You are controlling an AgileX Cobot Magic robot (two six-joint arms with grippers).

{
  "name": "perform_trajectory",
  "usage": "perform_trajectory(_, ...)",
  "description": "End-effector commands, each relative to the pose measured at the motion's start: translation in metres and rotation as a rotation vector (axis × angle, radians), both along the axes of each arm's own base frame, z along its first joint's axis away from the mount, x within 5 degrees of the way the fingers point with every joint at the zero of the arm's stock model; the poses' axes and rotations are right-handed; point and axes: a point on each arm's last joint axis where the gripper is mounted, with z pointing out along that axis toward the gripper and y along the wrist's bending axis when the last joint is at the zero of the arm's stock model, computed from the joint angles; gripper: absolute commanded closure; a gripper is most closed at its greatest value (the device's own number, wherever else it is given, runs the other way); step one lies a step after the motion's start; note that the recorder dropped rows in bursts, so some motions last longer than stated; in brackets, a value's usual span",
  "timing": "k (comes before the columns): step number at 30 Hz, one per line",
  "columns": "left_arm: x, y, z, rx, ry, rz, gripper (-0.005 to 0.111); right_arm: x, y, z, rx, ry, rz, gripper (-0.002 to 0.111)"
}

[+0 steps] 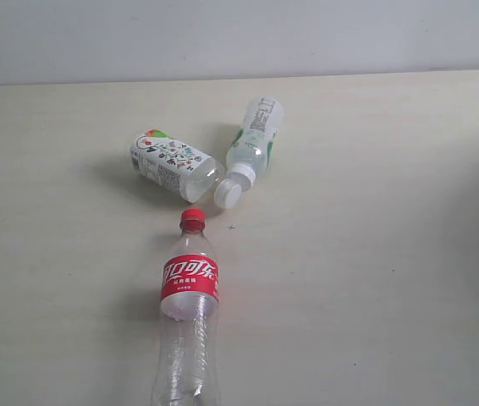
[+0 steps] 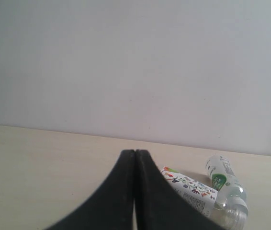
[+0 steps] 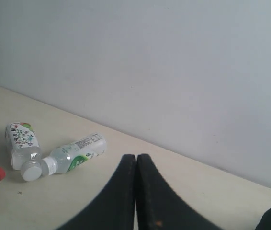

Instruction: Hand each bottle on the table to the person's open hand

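on the surface (image 1: 375, 254), the cola bottle (image 1: 189, 296) lies lower centre of the frame, with the stubby bottle (image 1: 174, 164) and slim bottle (image 1: 252, 144) just above. left fingers (image 2: 121, 201) and right fingers (image 3: 150, 201) are pressed together, empty, apart from every bottle.

Cola bottle (image 1: 190, 288) lying nearest on the table (image 1: 392, 254), stubby bottle (image 1: 174, 164) behind it — slim bottle (image 1: 255, 139) to its right

Only one label reads from where I stand. The cola bottle (image 1: 190, 338), lying by the near edge of the table (image 1: 375, 279), wears a red band (image 1: 189, 277) with the white Chinese Coca-Cola script. A line of smaller white characters beneath it is beyond me. The stubby white bottle (image 1: 172, 163) and the slim bottle (image 1: 252, 145) farther back carry dense fine print, too small to read.
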Motion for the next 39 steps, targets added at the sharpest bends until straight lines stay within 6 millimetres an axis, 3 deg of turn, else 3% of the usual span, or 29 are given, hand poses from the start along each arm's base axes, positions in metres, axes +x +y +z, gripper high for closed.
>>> perform_trajectory(1, -0.0005, -0.0003, 0.0007, -0.002, -0.008, -0.006, 0.107, 0.0004, -0.0002, -0.0015, -0.011, -0.004, -0.002, 0.108)
perform_trajectory(39, -0.0005, -0.0003, 0.0007, -0.002, -0.008, -0.006, 0.107, 0.0004, 0.0001, 0.0002, 0.011, -0.016, 0.001, 0.108)
